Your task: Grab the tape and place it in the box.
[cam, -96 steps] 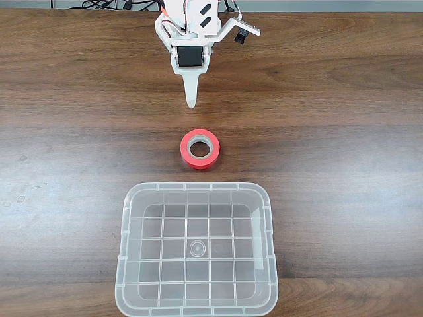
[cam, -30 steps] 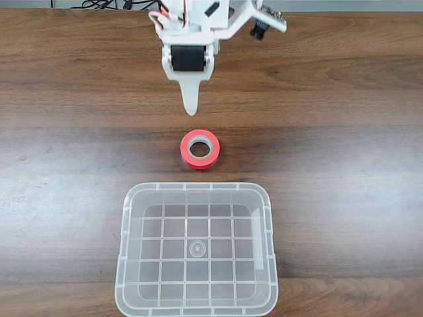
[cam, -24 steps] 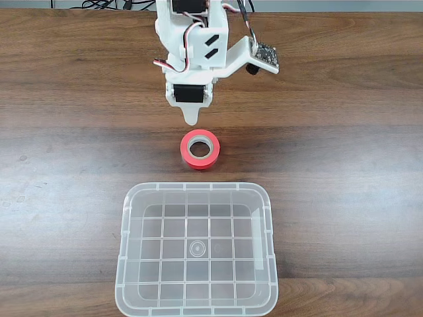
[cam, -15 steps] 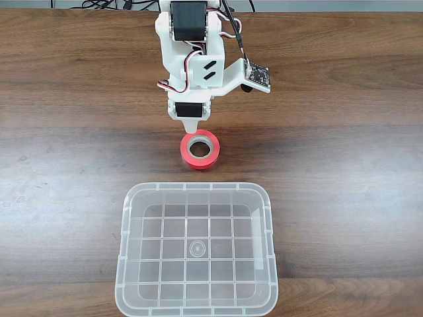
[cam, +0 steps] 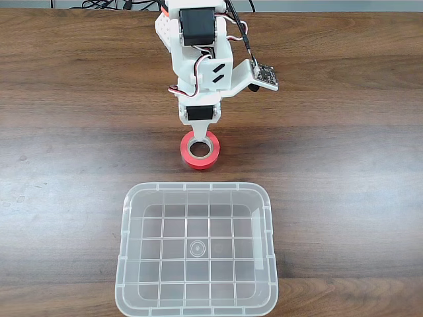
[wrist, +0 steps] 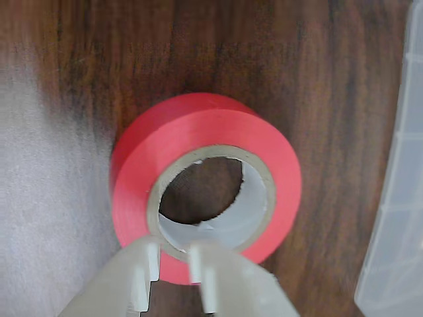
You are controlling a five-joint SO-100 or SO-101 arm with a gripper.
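One red tape (cam: 199, 151) roll lies flat on the wooden bench (cam: 344, 165), just beyond the clear box (cam: 196, 251), while the fingers (wrist: 175, 267), nearly closed and holding nothing, hover at its rim, likely lining up a grasp.

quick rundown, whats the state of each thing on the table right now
Red-orange roll of tape with a beige core: lying flat on the wooden table, hole up, not lifted.
Clear rectangular plastic box: open-topped, empty, upright, apart from the tape.
White two-finger gripper: poised over the tape's rim by the core; fingers nearly together, open or shut unclear.
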